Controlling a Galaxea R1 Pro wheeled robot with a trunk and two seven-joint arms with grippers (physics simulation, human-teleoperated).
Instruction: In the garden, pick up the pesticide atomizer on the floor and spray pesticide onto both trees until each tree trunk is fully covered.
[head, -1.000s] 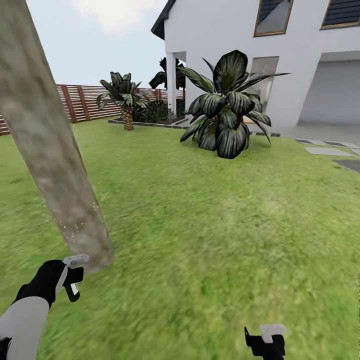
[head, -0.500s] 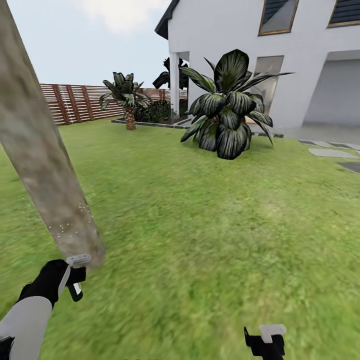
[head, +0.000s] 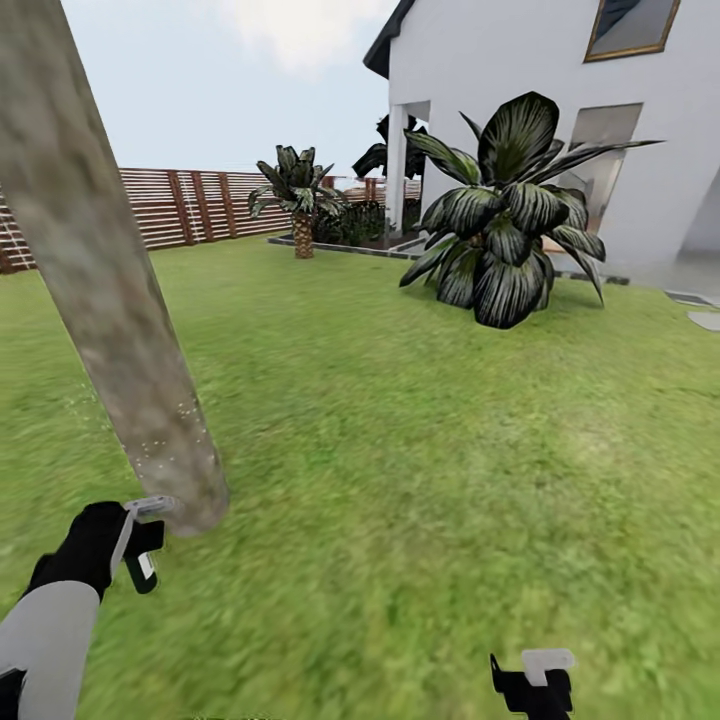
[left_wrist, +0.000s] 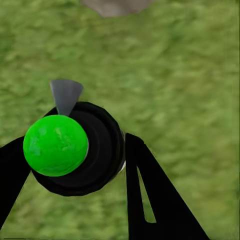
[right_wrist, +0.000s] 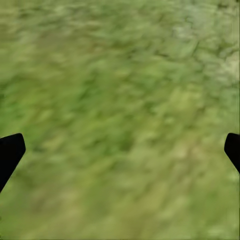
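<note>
A thick, pale grey-brown tree trunk (head: 110, 300) leans across the left of the head view, with fine white pesticide specks (head: 165, 440) on its lower part. My left gripper (head: 135, 545) hovers by the trunk's base, shut on the pesticide atomizer (head: 148, 560), whose grey nozzle points at the bark. In the left wrist view the atomizer (left_wrist: 102, 150) is a black round body with a bright green cap and grey nozzle, held between the fingers of the left gripper (left_wrist: 75, 140). My right gripper (head: 530, 685) hangs low over the grass, open; in the right wrist view its fingertips (right_wrist: 10, 150) are spread wide.
Green lawn (head: 420, 450) stretches ahead. A broad-leaved striped plant (head: 510, 230) stands before the white house (head: 560, 100). A small palm (head: 300, 195) and the slatted wooden fence (head: 210, 205) lie at the back. A grey stepping stone (head: 705, 320) sits at far right.
The whole picture has slid to the right, so the camera has turned left. My left gripper still holds the atomizer at the trunk's base; the right gripper is unchanged.
</note>
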